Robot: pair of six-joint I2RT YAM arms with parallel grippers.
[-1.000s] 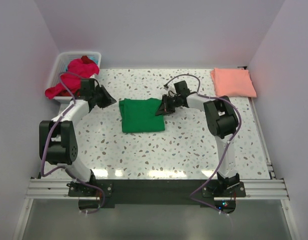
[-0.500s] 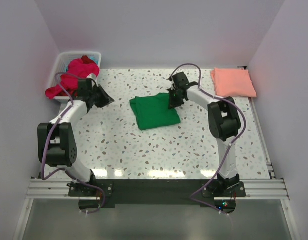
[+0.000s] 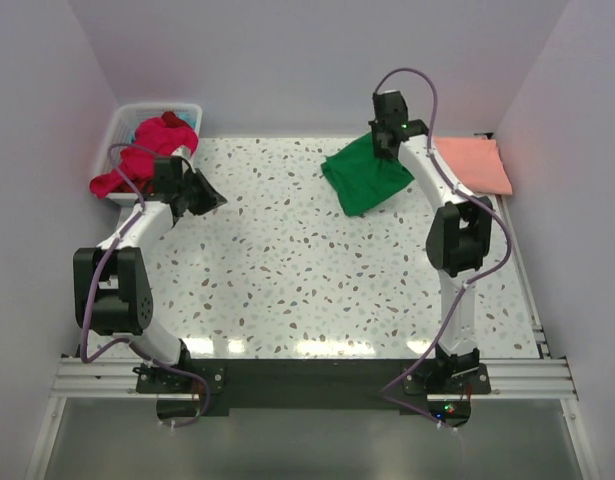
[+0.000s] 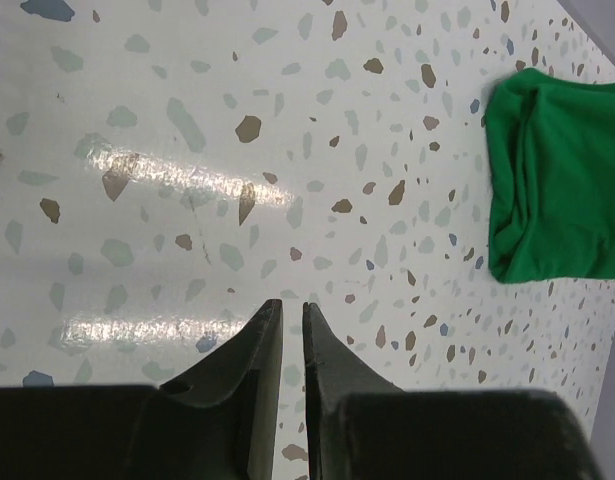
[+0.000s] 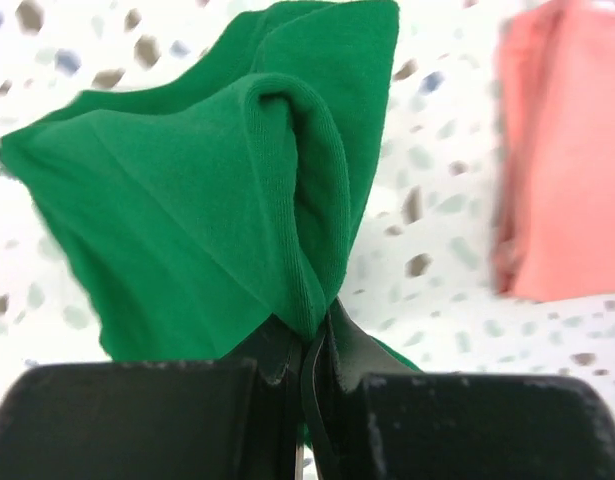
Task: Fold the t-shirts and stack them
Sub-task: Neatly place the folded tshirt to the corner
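Near salmon-pink shirt (image 3: 472, 165), right fingers (image 5: 352, 360) pinch green shirt (image 3: 365, 178); left fingers (image 4: 262, 345) nearly together.

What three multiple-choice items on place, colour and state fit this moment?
1. Where is the salmon-pink shirt? A) in the basket B) far right corner of the table C) table centre
2. What colour is the held shirt in the right fingers? A) red B) salmon C) green
3. How are the left fingers? A) clamping a shirt B) wide open C) nearly shut, empty
Key: B, it lies folded at that corner; C, green cloth is pinched there; C, only bare table shows in their narrow gap.
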